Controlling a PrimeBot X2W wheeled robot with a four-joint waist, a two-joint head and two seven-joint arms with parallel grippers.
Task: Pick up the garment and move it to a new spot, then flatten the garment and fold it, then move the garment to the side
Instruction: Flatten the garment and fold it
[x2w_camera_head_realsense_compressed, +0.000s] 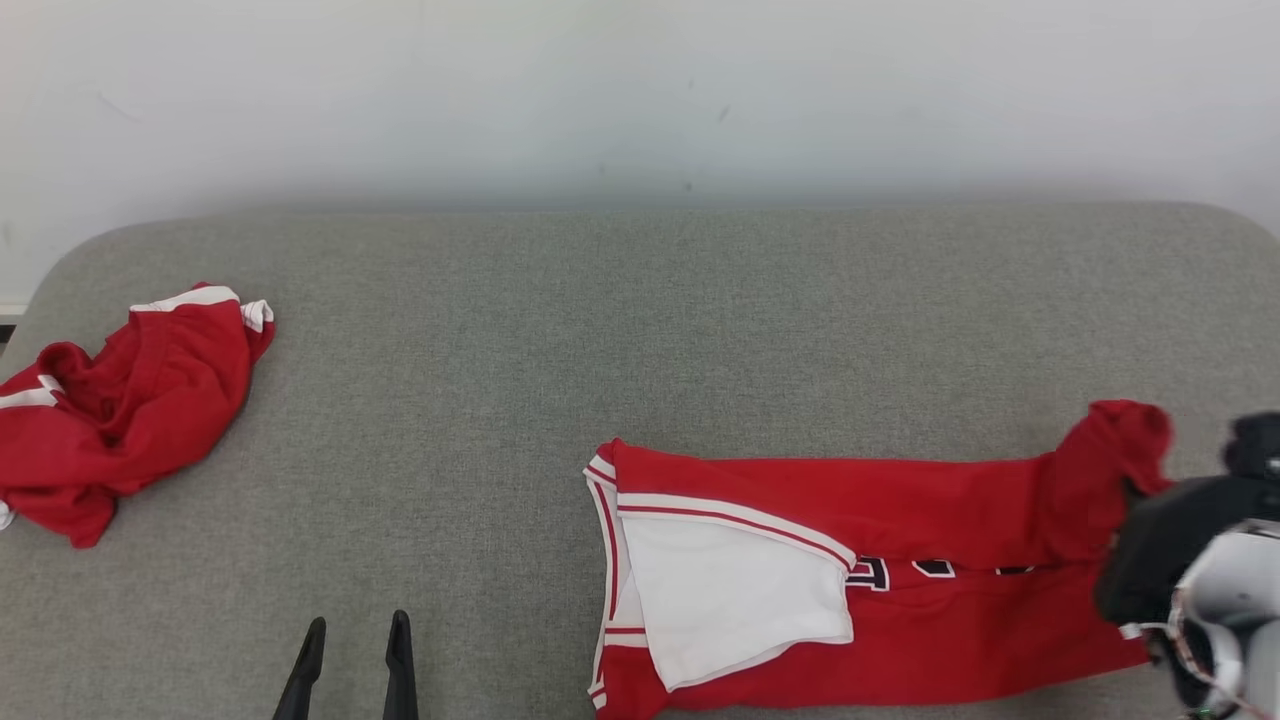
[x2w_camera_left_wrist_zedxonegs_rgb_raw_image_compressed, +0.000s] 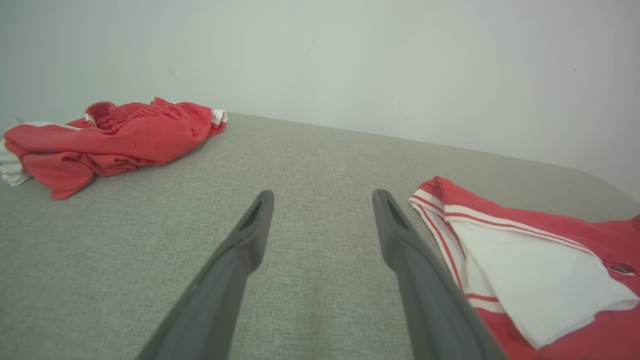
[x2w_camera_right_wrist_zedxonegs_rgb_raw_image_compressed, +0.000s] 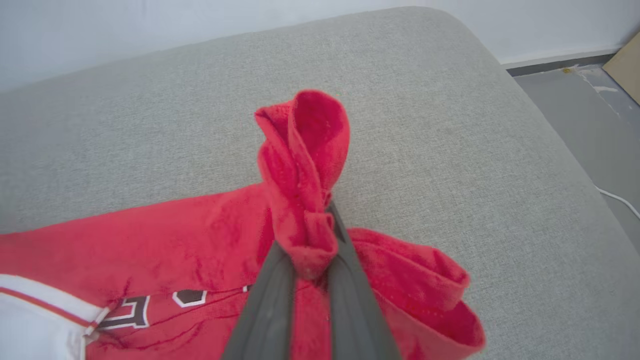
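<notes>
Head view: the jersey (x2w_camera_head_realsense_compressed: 900, 520) lies folded long by the front edge of the couch (x2w_camera_head_realsense_compressed: 640, 330), nearer its right corner; a crumpled red heap (x2w_camera_head_realsense_compressed: 130, 410) sits at the left edge. Left wrist view: the left claw (x2w_camera_left_wrist_zedxonegs_rgb_raw_image_compressed: 322, 200) hangs spread over bare couch — holding nothing. Right wrist view: the right claw (x2w_camera_right_wrist_zedxonegs_rgb_raw_image_compressed: 312, 240) pinches the jersey's bunched end; a hard tug could slip it free or drag the fold open. Two garments, two claws.

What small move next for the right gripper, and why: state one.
Probably carry the right gripper, shut on the red jersey at its bunched end, leftward over the flat part toward the striped edge, folding it in half. It lies long and narrow on the cushion; the left gripper is open, clear of it.
</notes>
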